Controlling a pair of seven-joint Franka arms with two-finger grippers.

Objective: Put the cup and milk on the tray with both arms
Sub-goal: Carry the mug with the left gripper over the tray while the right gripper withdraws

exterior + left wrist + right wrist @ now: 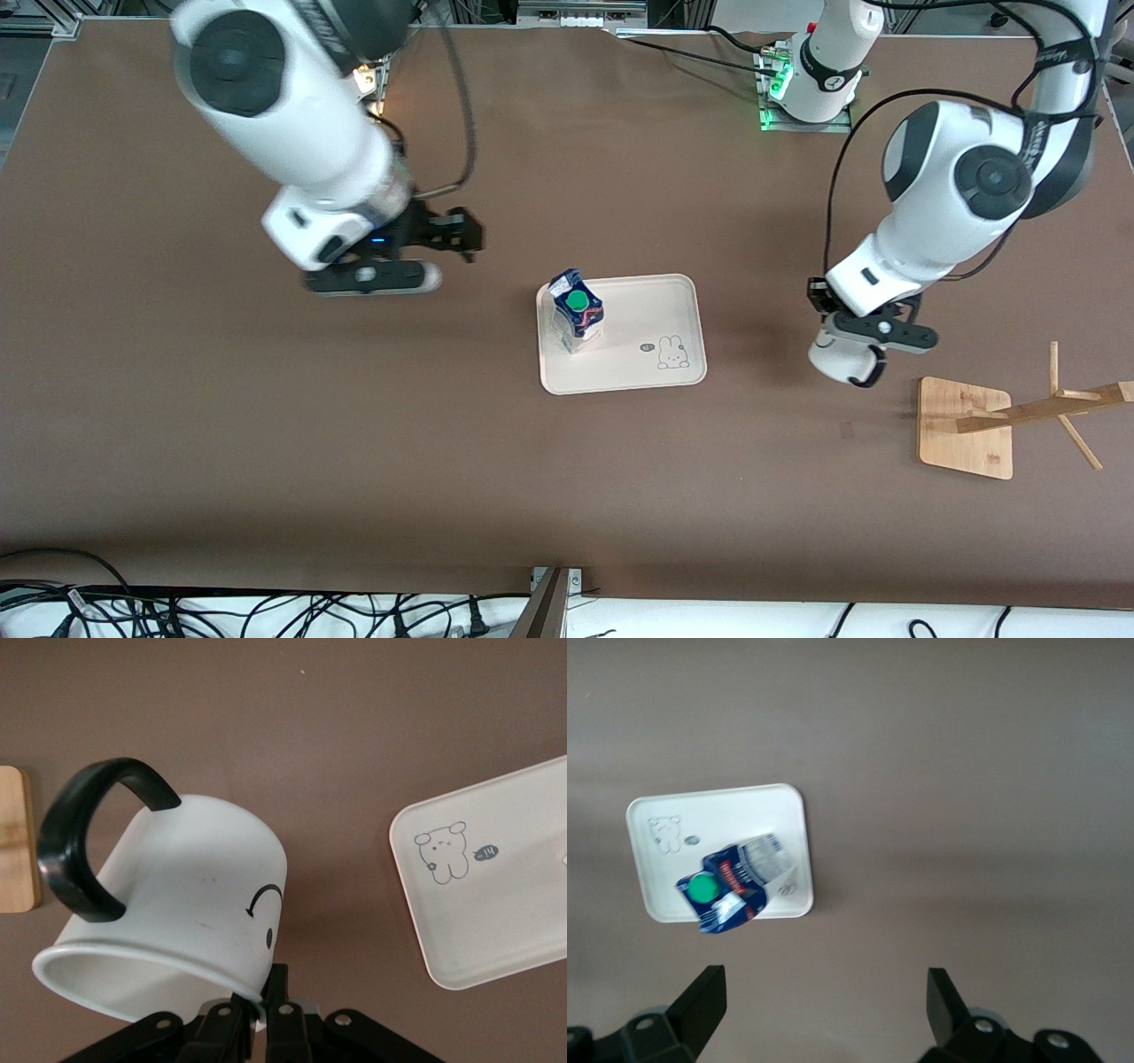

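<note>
We are carrying the cup [177,895] in the left gripper [257,1014], fingers clamped on its rim, over bare table between the wooden rack base [966,425] and the tray [673,301]. We are judging it best to level it and lower it onto the tray's free bunny end, clear of the milk [576,310] standing upright inside toward the right arm's end. The right gripper [824,1001] is hanging wide open and empty over the table beside the tray.

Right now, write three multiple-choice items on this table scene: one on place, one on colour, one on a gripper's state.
1. The small gable-top milk carton stands:
A. on the cream rabbit tray
B. on the wooden rack base
C. on the bare brown table

2. The carton's round cap is:
A. red
B. green
C. yellow

3. The left gripper is:
A. open, empty
B. shut on the white smiley mug
C. shut on the carton

Key: 1 A, carton sits inside the rim; 2 B, cap shows green; 3 B, fingers pinch the mug's rim.
</note>
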